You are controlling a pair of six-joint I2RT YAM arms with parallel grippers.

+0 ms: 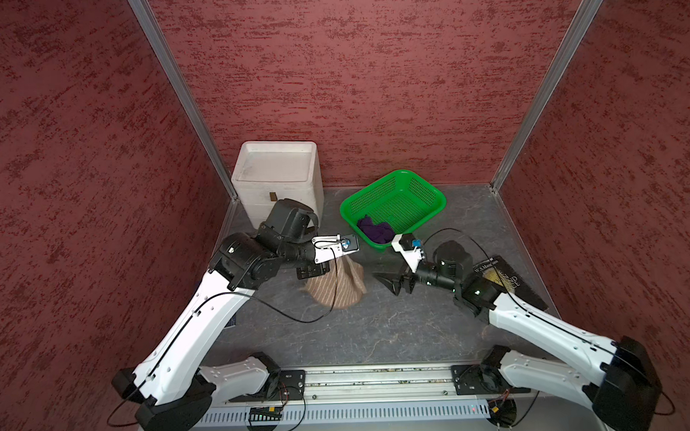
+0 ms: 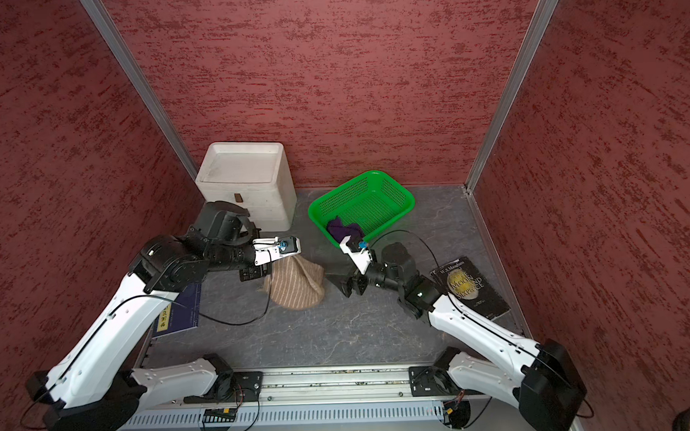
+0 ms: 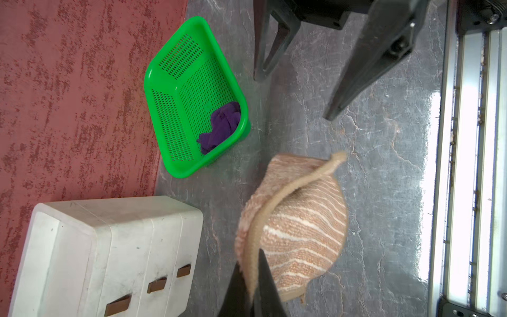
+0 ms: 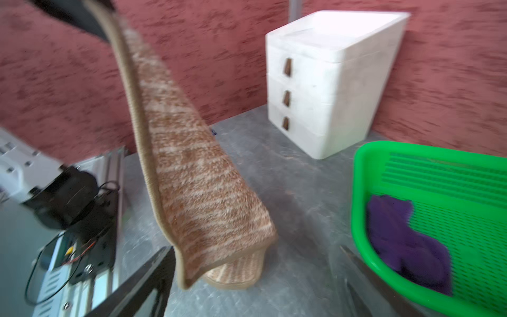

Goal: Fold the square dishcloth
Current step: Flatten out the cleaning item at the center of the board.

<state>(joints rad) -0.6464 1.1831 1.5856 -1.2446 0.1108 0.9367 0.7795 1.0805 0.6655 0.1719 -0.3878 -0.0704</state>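
Dishcloth (image 3: pixel 301 233) hangs pinched in left gripper (image 3: pixel 251 259); right gripper (image 3: pixel 295 96) spread wide nearby.

The right wrist view is motion-blurred. In both top views the left arm (image 1: pixel 205 320) covers part of the dishcloth (image 1: pixel 350 291) and most of a blue book (image 2: pixel 185 318).

dishcloth (image 1: pixel 350 289): tan terry, pale stripes, beige hem
pose: one hem edge lifted, body hanging steeply, loosely draped
place: curled lower end resting on the grey table (image 1: pixel 379 333), mid-workspace
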